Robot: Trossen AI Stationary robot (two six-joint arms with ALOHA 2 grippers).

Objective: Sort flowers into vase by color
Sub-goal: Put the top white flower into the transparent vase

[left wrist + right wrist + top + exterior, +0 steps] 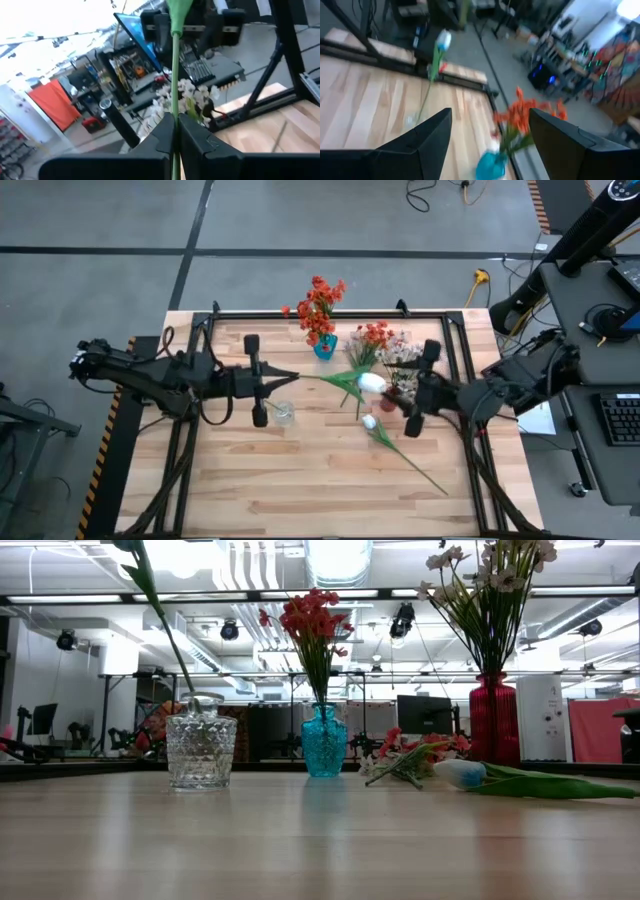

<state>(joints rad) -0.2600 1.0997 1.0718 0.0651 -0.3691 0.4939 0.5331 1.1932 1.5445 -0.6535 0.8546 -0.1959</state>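
My left gripper [292, 377] reaches in level from the table's left, shut on the green stem of a white tulip-like flower whose bud [372, 382] is raised over mid-table. In the low view another stem slants down to the mouth of the clear glass vase [200, 750]. A blue vase [325, 347] holds orange-red flowers. A red vase [493, 720] holds pale pink-white ones. My right gripper [490, 112] stands open by the red vase at the right, nothing between its fingers. My left gripper pinches the tulip's green stem [175, 95] between its two fingers, well below the bud. The fingers come level from the table's left and lie across the stem. The stem runs roughly level from them, with the bud clear of the table.
A second white tulip [370, 422] lies on the table, its stem running toward the near right. An orange-red spray [375, 335] lies between the blue and red vases. A black frame rail [300, 312] edges the table. Bare wood shows along the near side.
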